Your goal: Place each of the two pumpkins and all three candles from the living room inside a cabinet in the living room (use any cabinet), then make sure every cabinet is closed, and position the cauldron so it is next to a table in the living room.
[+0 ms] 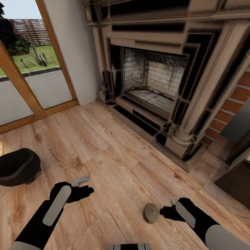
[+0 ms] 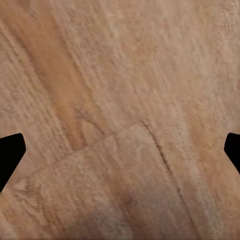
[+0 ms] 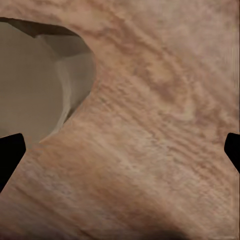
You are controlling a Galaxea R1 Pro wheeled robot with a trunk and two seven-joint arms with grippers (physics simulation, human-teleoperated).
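Wood-plank floor runs warm and pale from the glass doors over to the fireplace base. On it, out at the left edge near the doors, sits the black cauldron on its stubby feet, mouth up. Down toward the near edge stands one stubby grey-beige candle, alone on bare boards and well apart from the cauldron; the right wrist view catches that candle resting on the same planks.

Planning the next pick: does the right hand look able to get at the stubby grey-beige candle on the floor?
Probably yes: the right hand hangs open just beside the stubby grey-beige candle, with only bare wooden floor between them.
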